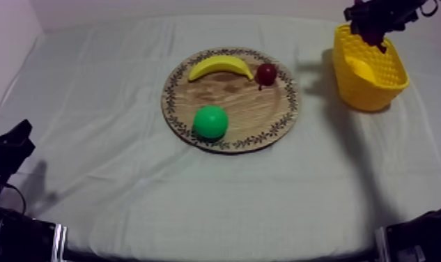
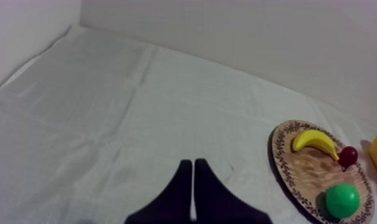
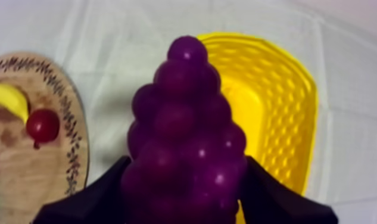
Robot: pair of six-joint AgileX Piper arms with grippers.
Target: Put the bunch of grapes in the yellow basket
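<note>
The right gripper point(image 3: 186, 165) is at the upper right of the top view, above the basket point(image 1: 393, 76), and its two black fingers are closed round the grapes point(image 3: 187, 119), one finger pressing on each side of the bunch. The grapes hang clear of the board point(image 1: 247, 104), held in the air over the basket's far rim and not yet inside it. In the right wrist view the bunch points away from the gripper, with the basket's open mouth just beyond it and the board off to the side. The board lies in the middle of the cloth point(image 1: 125, 181), well apart from the basket. On it are a banana point(image 1: 221, 67) along the far edge, a small red fruit point(image 1: 266, 74) just beside the banana's right end, and a round green fruit point(image 1: 211, 122) near the front rim. The left gripper point(image 2: 193, 162) sits low at the lower left of the top view, its fingers pressed together into a narrow wedge with nothing between them, over bare cloth.
</note>
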